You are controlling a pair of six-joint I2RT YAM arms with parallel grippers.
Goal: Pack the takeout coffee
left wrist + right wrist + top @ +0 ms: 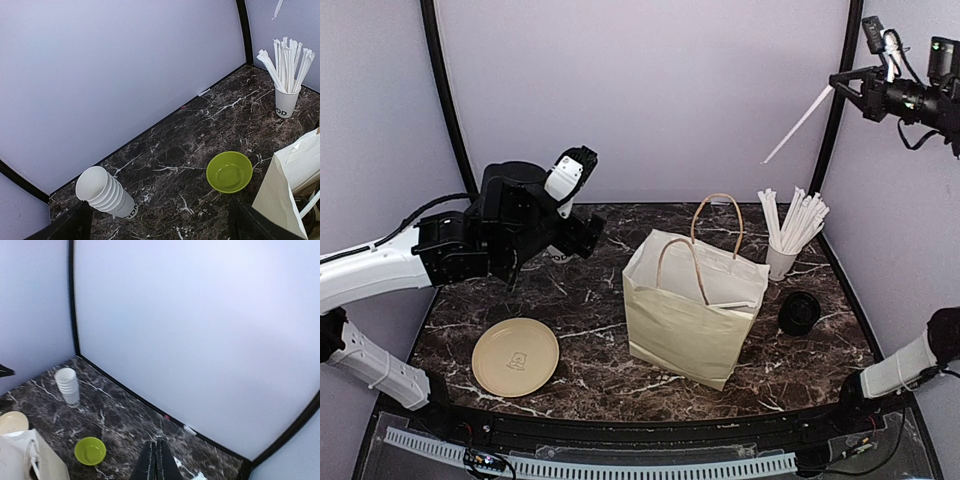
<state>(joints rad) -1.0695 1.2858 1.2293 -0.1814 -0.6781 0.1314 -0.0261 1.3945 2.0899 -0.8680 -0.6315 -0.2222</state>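
Observation:
The takeout coffee is mostly hidden in its bag. A tall cream paper bag (680,325) with brown handles stands open mid-table; its edge shows in the left wrist view (277,200), with the coffee's dark round lid low inside its mouth. My right gripper (838,85) is raised high at the back right, shut on a white wrapped straw (800,125) that slants down to the left. In its own view its fingertips (156,442) are pressed together. My left gripper (582,232) hovers left of the bag, open and empty, its fingers (82,222) at the frame's lower corners.
A white cup of straws (782,258) stands right of the bag, and a black round thing (800,313) sits in front of it. A beige plate (515,357) lies front left. A green bowl (229,171) and a stack of lidless white cups (102,192) stand near the back wall.

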